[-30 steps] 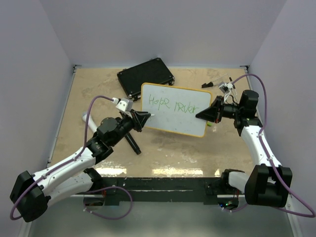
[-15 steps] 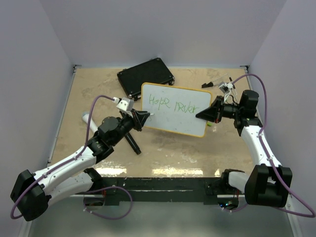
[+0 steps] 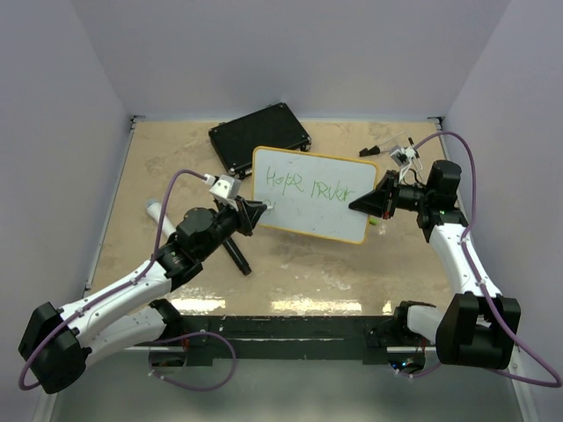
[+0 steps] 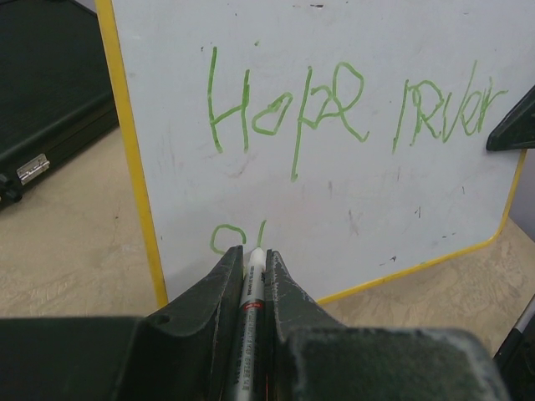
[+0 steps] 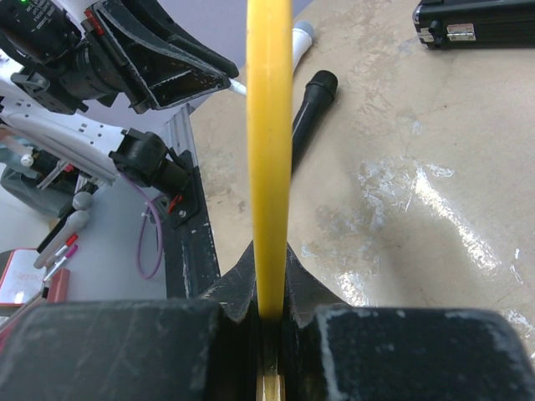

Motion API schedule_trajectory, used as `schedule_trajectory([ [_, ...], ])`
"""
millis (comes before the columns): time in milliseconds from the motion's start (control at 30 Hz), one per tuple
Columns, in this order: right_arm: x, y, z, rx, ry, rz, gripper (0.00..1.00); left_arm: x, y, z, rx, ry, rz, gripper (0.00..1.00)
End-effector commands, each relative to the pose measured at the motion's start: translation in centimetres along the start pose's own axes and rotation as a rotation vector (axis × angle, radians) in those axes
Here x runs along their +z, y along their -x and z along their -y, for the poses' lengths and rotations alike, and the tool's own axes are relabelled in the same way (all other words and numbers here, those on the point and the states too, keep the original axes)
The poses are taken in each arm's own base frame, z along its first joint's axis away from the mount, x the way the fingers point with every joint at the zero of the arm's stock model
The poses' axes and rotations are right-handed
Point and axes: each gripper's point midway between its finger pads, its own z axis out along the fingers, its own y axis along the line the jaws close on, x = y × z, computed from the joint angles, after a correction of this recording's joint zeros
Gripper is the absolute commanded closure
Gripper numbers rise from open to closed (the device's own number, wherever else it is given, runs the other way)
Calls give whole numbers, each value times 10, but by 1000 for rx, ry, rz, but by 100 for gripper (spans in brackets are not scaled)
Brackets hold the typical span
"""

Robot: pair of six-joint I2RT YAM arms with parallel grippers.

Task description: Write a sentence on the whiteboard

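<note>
Top camera looks down; both wrist cameras closely share the whiteboard (image 3: 308, 215).

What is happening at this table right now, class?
The right gripper is clamped on the whiteboard at its yellow rim, steadying it. The left gripper holds a marker, its tip at the board's lower left, where a second line of green writing has only two marks so far. A black case lies behind the board.
</note>
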Motion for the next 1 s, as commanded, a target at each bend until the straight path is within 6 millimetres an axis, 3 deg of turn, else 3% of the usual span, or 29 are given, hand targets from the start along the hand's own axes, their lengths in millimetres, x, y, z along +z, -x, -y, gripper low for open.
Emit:
schedule_trajectory([
  [0,-2,12,-20,-94,64,1,100,0,7,7,16,-26,4,100],
  [400,-2,13,-20,-97,65,1,100,0,1,13,7,-56,-30,100],
  [967,-3,13,-21,-97,66,1,100,15,32,23,9,-76,41,100],
])
